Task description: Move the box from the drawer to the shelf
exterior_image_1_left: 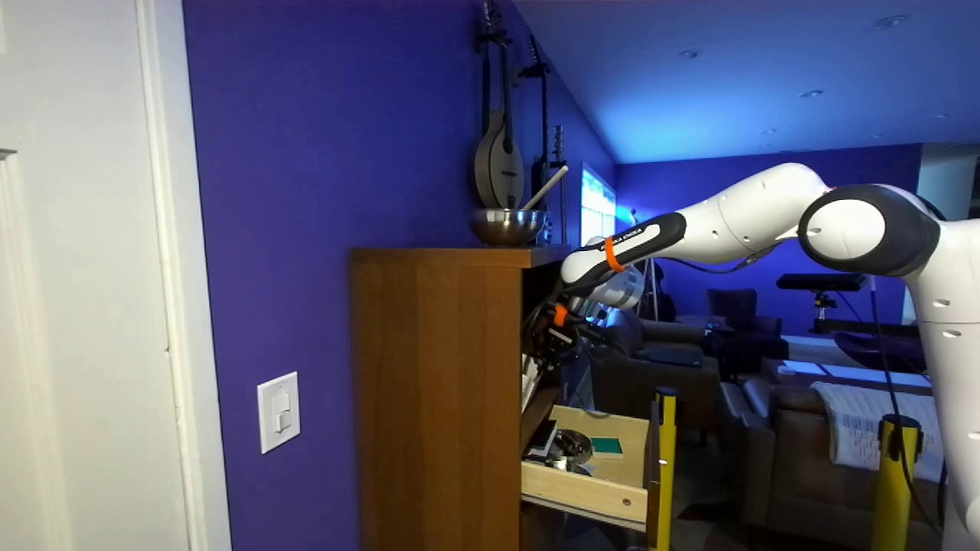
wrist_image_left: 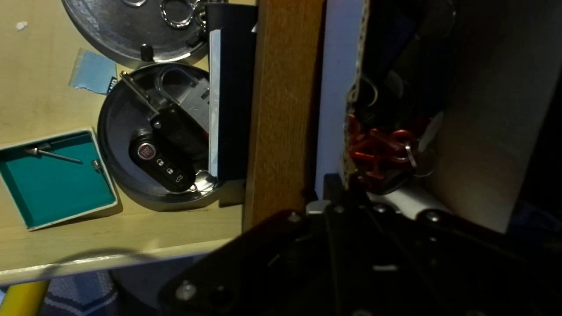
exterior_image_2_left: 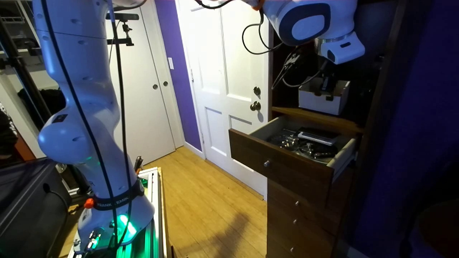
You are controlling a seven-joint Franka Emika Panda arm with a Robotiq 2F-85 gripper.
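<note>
Gripper [wrist_image_left: 346,186] clamped on one wall of the box [exterior_image_2_left: 317,103]. Box upright within the shelf [exterior_image_2_left: 287,111], above the pulled-out drawer [exterior_image_2_left: 287,170].

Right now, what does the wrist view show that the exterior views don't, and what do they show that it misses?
Only the wrist view makes out the key fob and the red pieces. Only the exterior views show the bowl, the doorknob and the white arm. Shared by the wrist view and an exterior view: the drawer, the box and the gripper, apparently shut on the box's wall.
</note>
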